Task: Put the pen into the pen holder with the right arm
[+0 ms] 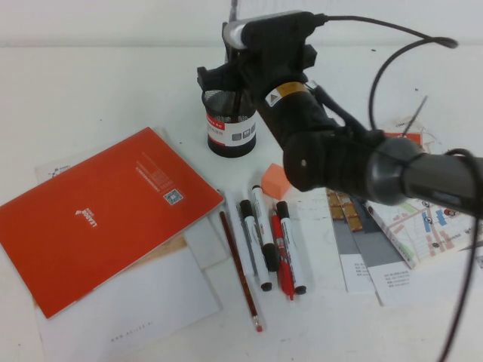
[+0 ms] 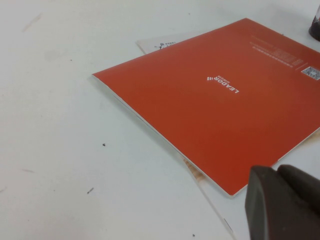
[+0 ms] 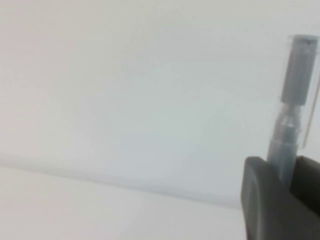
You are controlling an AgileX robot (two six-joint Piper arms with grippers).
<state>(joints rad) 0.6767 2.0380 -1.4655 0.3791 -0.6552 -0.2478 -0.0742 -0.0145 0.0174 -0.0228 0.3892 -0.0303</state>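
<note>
The black wire-mesh pen holder (image 1: 231, 127), with a red, white and grey label band, stands at the back middle of the table. My right gripper (image 1: 223, 74) hangs directly over its mouth and is shut on the slim silver-grey pen (image 3: 295, 90), held upright. The pen's top end sticks up above the gripper in the high view (image 1: 233, 10). Its lower end is hidden behind the gripper. In the right wrist view the gripper (image 3: 287, 172) clamps the barrel. My left gripper (image 2: 280, 200) is shut and empty, low over the table by the corner of the orange notebook (image 2: 225, 100).
The orange notebook (image 1: 106, 211) lies on white papers (image 1: 143, 309) at the left. In front of the holder lie white markers with black caps (image 1: 260, 241), a red pen (image 1: 282, 260), a dark red pencil (image 1: 240, 271) and an orange block (image 1: 273, 181). Brochures (image 1: 407, 226) lie under the right arm.
</note>
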